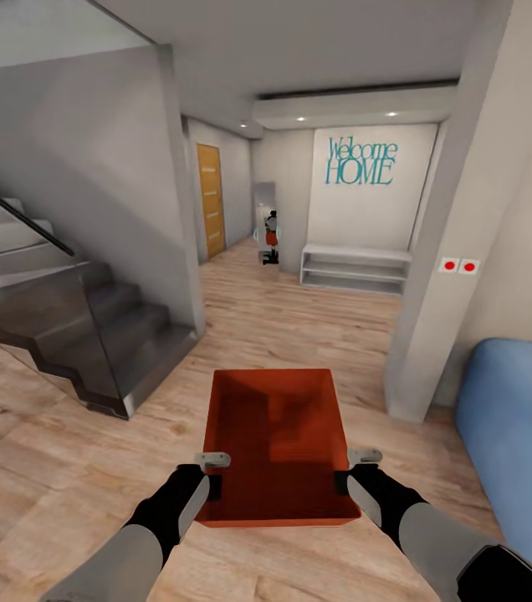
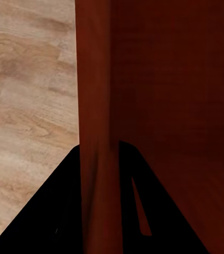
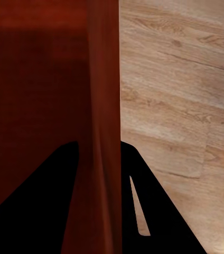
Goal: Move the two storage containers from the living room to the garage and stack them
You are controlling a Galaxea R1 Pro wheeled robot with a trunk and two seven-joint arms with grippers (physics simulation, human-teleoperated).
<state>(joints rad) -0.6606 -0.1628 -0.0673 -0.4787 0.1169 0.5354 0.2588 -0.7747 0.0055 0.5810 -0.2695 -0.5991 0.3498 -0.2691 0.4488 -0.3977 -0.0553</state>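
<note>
Rising at ten o'clock in the head view, a dark staircase (image 1: pixel 90 334) with a glass side panel climbs beside a grey wall. At seven o'clock the left claw (image 1: pixel 212 473) is clamped on the left wall of a red-orange storage container (image 1: pixel 274 443), one finger inside and one outside the wall, as the left wrist view (image 2: pixel 99 159) shows. The container is held level above the light wood plank floor (image 1: pixel 40 468) at six o'clock, its open top showing an empty bottom. At five o'clock the right claw (image 1: pixel 351 470) pinches the opposite wall the same way (image 3: pixel 104 159). At twelve o'clock a hallway holds an orange door (image 1: pixel 209 201), a low white shelf (image 1: pixel 355 269) and a wall reading "Welcome HOME" (image 1: pixel 362 161). At four o'clock sits a blue sofa (image 1: pixel 517 435).
</note>
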